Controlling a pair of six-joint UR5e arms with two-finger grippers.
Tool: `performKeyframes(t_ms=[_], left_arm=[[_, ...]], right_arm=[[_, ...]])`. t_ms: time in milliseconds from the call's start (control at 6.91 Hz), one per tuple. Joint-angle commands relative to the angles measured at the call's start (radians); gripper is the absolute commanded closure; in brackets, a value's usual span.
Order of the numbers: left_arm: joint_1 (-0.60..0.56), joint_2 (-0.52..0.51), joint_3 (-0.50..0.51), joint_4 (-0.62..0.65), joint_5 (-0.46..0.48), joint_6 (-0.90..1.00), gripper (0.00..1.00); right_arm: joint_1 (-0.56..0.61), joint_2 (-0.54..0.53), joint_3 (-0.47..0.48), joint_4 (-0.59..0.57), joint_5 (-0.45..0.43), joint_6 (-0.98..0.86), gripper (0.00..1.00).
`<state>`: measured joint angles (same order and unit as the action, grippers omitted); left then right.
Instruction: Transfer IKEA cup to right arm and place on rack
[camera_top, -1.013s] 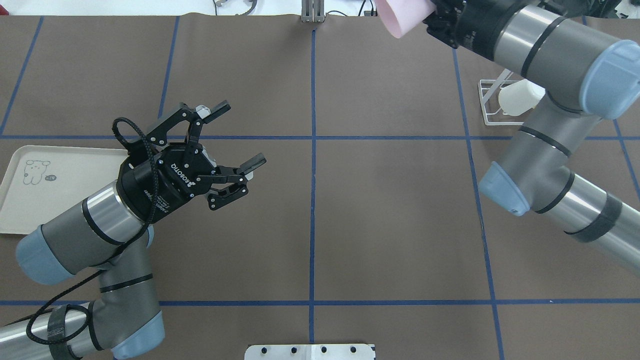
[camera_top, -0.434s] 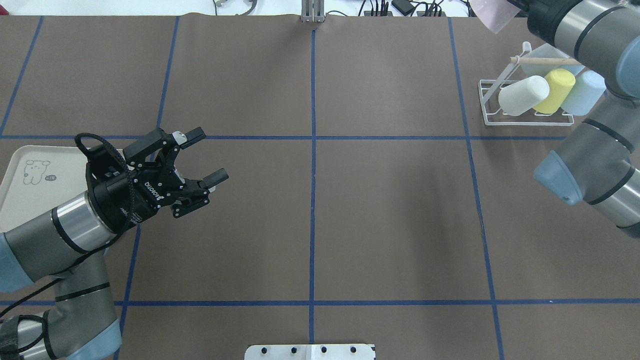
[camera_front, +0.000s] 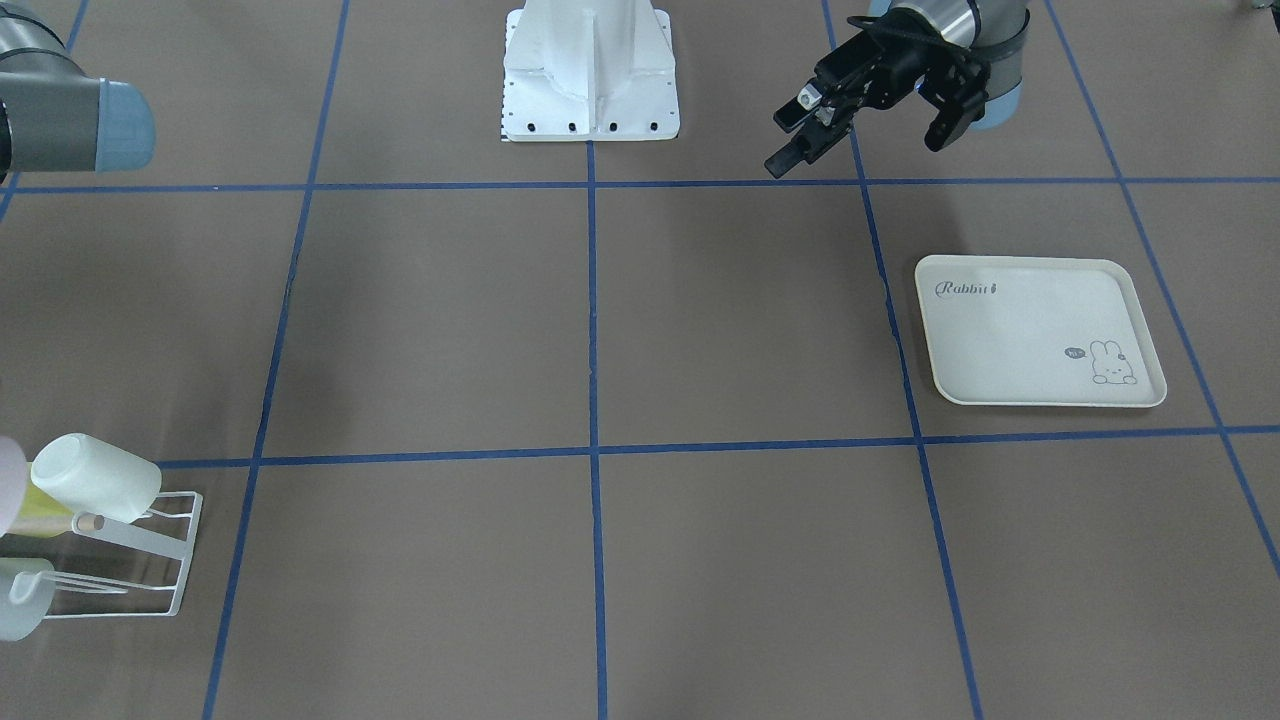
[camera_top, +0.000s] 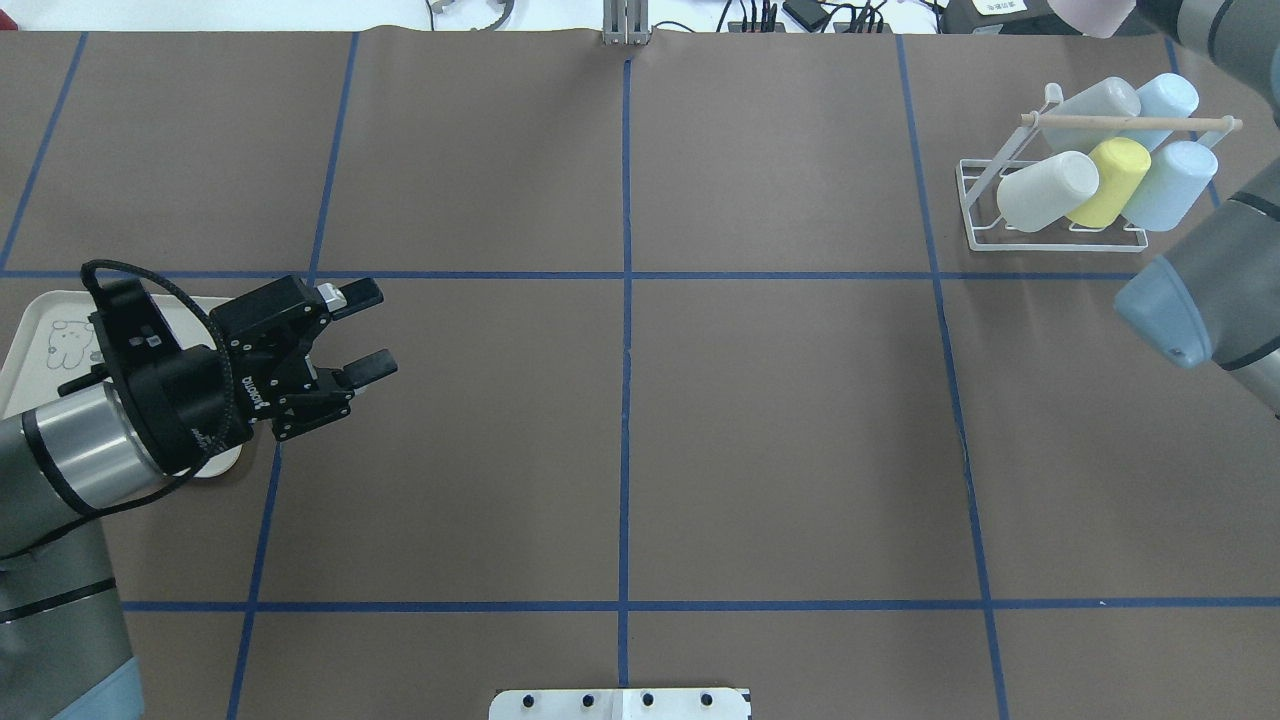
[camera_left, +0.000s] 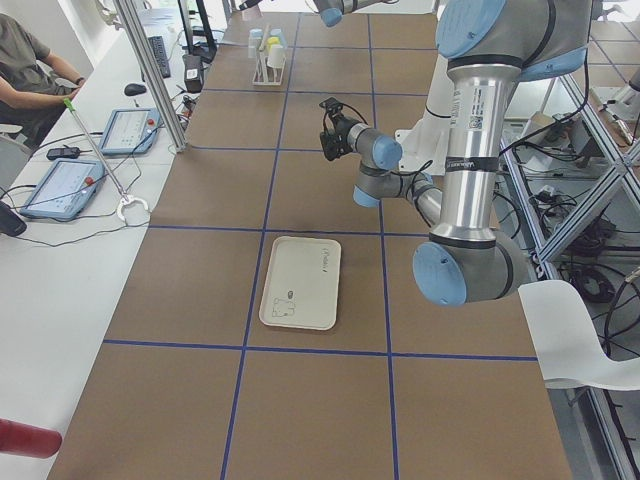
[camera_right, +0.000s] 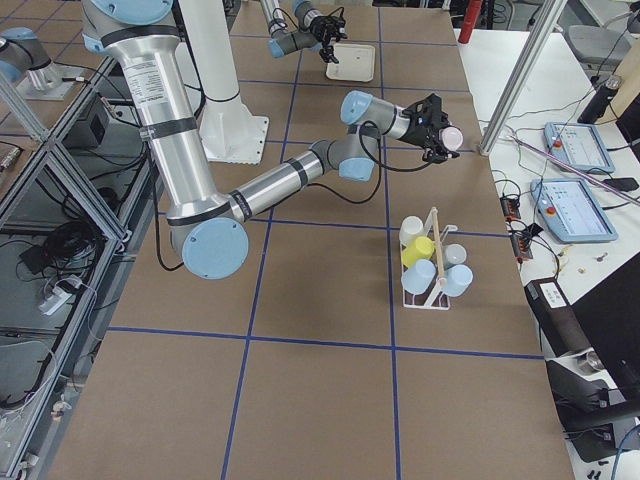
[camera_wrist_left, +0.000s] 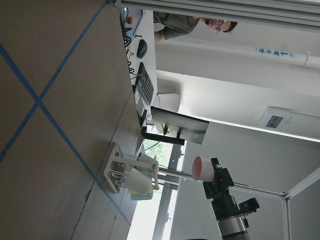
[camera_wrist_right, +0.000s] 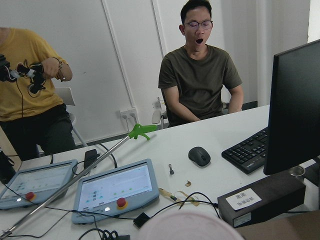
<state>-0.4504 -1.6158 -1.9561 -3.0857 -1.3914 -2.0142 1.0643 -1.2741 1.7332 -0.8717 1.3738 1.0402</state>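
The IKEA cup (camera_right: 452, 137) is pale pink, and my right gripper (camera_right: 438, 128) is shut on it, holding it in the air on its side past the table's far right edge. In the overhead view only a part of the cup (camera_top: 1090, 14) shows at the top edge, beyond the rack (camera_top: 975, 205). The right wrist view shows only the cup's rim (camera_wrist_right: 185, 225) at the bottom. The white wire rack with its wooden dowel (camera_top: 1130, 122) holds several cups: white, yellow, grey and light blue. My left gripper (camera_top: 370, 330) is open and empty, hovering next to the tray.
A cream rabbit-print tray (camera_front: 1030, 330) lies at the table's left side, partly under my left wrist. The robot's white base (camera_front: 590, 70) stands at the near middle. People sit at a desk (camera_wrist_right: 165, 150) with tablets, a keyboard and a monitor beyond the far edge.
My right arm has swung the pink cup to the right along the far edge, uncovering the rack. My left arm has drawn back leftward toward the tray, still open.
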Motion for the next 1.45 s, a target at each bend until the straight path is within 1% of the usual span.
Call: performKeyframes(t_ms=[0, 145, 434, 579, 869, 1013, 1303], left_arm=[[-0.117, 0.078, -0.082, 0.11, -0.149, 0.011, 0.0], [-0.141, 0.094, -0.086, 0.11, -0.179, 0.011, 0.0], [-0.142, 0.096, -0.087, 0.11, -0.179, 0.011, 0.0], [-0.142, 0.097, -0.089, 0.11, -0.179, 0.011, 0.0], [-0.142, 0.097, -0.09, 0.11, -0.179, 0.011, 0.0], [-0.142, 0.097, -0.089, 0.11, -0.179, 0.011, 0.0], [-0.142, 0.112, -0.09, 0.108, -0.181, 0.011, 0.0]], right_arm=[[0.01, 0.016, -0.105, -0.032, -0.002, -0.088, 1.0], [0.006, 0.024, -0.144, -0.03, -0.002, -0.089, 1.0], [-0.003, 0.027, -0.185, -0.03, -0.002, -0.101, 1.0], [-0.003, 0.054, -0.214, -0.03, -0.001, -0.106, 1.0], [-0.018, 0.068, -0.239, -0.032, -0.002, -0.106, 1.0], [-0.021, 0.103, -0.295, -0.023, -0.002, -0.104, 1.0], [-0.032, 0.104, -0.323, 0.014, -0.001, -0.104, 1.0]])
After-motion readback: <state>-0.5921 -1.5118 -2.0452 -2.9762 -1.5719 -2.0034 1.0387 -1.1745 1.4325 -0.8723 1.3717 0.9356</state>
